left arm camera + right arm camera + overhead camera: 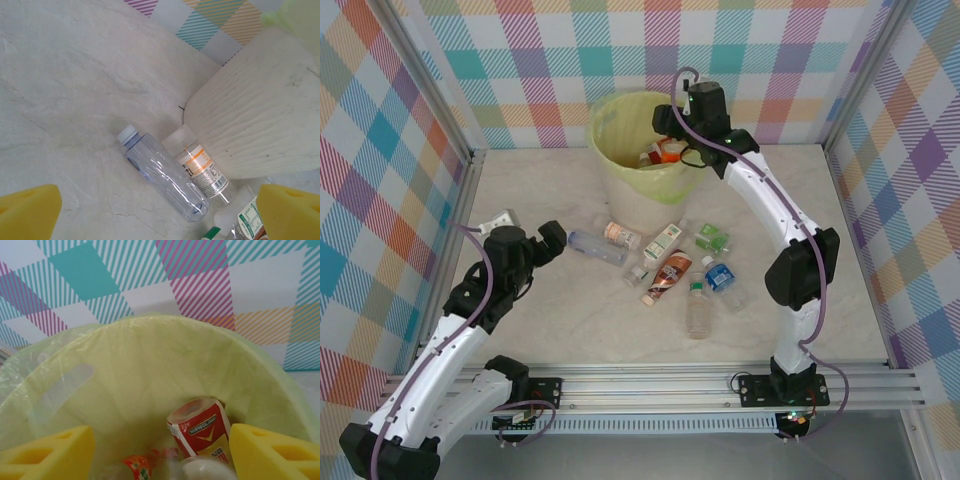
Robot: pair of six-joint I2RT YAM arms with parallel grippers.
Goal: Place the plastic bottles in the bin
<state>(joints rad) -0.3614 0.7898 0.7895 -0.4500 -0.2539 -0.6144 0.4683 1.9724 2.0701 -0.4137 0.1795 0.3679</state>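
Checked walls behind; lined bin (150,365) holds red-label bottle (200,432), orange-label bottle (137,466).

At the far side, in the top view, the right part of the rim of the bin (645,200) and part of what lay inside were hidden by the right gripper (672,140). The labels of the loose bottles (670,272) nearer were too small to be read. In the left wrist view the bin was cut off by the top and right edges, and a green-labelled bottle (247,222) by the bottom edge. In the right wrist view the red-labelled bottle (200,430) was cropped below, and an orange-labelled thing (137,466) to its left was too blurred and cropped to be identified.
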